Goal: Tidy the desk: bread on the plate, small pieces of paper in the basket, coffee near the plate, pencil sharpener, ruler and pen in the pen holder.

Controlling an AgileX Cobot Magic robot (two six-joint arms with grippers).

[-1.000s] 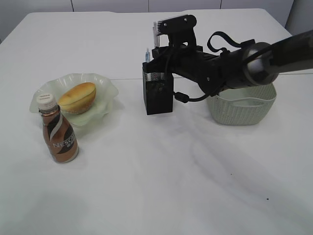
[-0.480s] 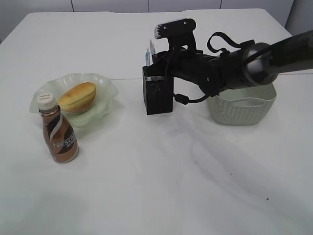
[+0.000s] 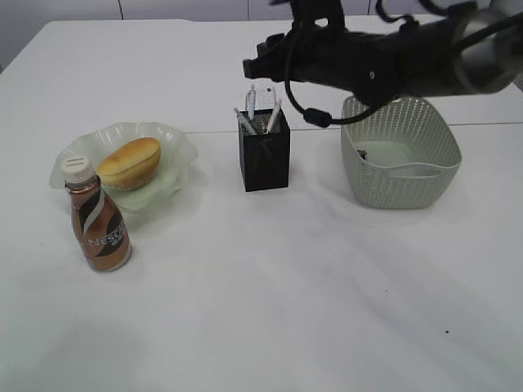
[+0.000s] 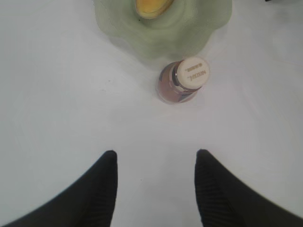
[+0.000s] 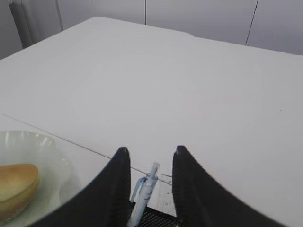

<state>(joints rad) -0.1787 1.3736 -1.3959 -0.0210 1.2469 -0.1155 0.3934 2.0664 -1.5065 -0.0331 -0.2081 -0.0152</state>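
right end effector (image 3: 260, 59) hangs above the pen holder (image 3: 264, 155) mid-counter, fingers apart, empty; pen (image 5: 144, 191) and ruler (image 3: 260, 102) stand inside. stationery step looks done; next, draw clear.

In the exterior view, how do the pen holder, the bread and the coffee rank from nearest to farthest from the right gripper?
1. The pen holder, just below the right gripper.
2. The bread, far to the left on the plate.
3. The coffee, farthest, left and nearer the front edge.
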